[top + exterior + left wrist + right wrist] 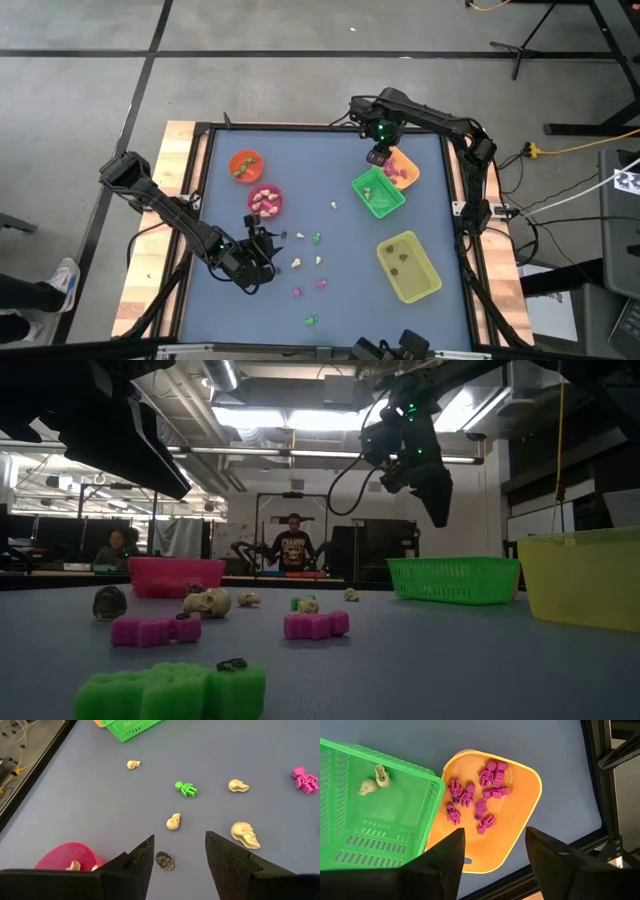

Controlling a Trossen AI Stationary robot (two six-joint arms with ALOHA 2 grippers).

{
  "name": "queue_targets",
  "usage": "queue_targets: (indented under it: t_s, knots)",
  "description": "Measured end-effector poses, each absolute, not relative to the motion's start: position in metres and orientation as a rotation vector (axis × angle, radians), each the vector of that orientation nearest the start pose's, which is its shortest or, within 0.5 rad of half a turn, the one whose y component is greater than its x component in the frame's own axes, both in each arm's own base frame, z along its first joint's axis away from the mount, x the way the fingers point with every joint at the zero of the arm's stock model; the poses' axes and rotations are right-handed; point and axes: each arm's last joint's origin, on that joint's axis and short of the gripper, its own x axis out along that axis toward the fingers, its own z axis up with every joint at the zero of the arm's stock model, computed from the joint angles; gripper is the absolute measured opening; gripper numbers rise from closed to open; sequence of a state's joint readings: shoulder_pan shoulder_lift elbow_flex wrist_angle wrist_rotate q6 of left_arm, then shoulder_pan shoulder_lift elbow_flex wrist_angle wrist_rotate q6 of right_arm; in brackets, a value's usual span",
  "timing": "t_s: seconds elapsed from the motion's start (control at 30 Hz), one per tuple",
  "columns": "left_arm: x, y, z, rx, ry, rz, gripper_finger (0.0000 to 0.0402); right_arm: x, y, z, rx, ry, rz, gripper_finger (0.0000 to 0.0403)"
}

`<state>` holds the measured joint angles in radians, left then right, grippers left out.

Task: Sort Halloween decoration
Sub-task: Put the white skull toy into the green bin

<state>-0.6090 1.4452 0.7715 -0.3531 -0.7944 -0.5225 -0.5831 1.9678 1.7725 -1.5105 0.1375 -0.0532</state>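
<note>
Right wrist view shows our right gripper (492, 845) open above the orange plastic tray (520, 827), where pink skeleton trinkets (480, 795) lie. Our left gripper (179, 851) hangs open over a dark skull trinket (164, 860) at the table's (440, 215) nine o'clock; closing off-centre, we judge, could flick it away.

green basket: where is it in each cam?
High view: green basket, right of centre, between the orange tray and the yellow tray.
Low view: basket at right, on the far table edge.
Left wrist view: its corner at the top edge.
Right wrist view: basket fills the left.
Shared landmark: the orange tray touching it.
</note>
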Motion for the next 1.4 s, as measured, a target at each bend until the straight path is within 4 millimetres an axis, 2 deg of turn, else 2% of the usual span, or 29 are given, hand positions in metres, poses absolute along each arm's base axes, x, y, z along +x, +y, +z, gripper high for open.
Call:
queue_targets:
  t_s: [0.2, 0.43, 0.53, 0.7, 0.97, 1.17, 1.3, 1.4]
  knots:
    - [0.226, -0.133, 0.184, 0.169, 0.702, 0.359, 0.0160, 0.304, -0.204, 0.262, 0.341, 1.647, -0.492, 0.0213]
    - [0.226, -0.133, 0.184, 0.169, 0.702, 0.359, 0.0160, 0.324, -0.199, 0.262, 0.475, 1.434, -0.343, 0.0210]
    - [0.226, -0.133, 0.184, 0.170, 0.702, 0.359, 0.0160, 0.340, -0.186, 0.263, 0.454, 1.365, -0.277, 0.0210]
    - [0.226, -0.133, 0.184, 0.169, 0.702, 0.359, 0.0160, 0.367, -0.151, 0.265, 0.354, 1.286, -0.208, 0.0209]
    - [0.227, -0.133, 0.184, 0.164, 0.697, 0.358, 0.0160, 0.408, -0.092, 0.272, 0.323, 1.075, -0.252, 0.0209]
    - [0.227, -0.133, 0.184, 0.164, 0.696, 0.358, 0.0160, 0.413, -0.060, 0.272, 0.229, 1.071, -0.362, 0.0209]
    - [0.227, -0.133, 0.184, 0.164, 0.697, 0.359, 0.0160, 0.411, -0.056, 0.269, 0.245, 1.086, -0.437, 0.0209]
    - [0.227, -0.133, 0.184, 0.163, 0.696, 0.359, 0.0160, 0.407, -0.056, 0.255, 0.299, 1.109, -0.476, 0.0209]
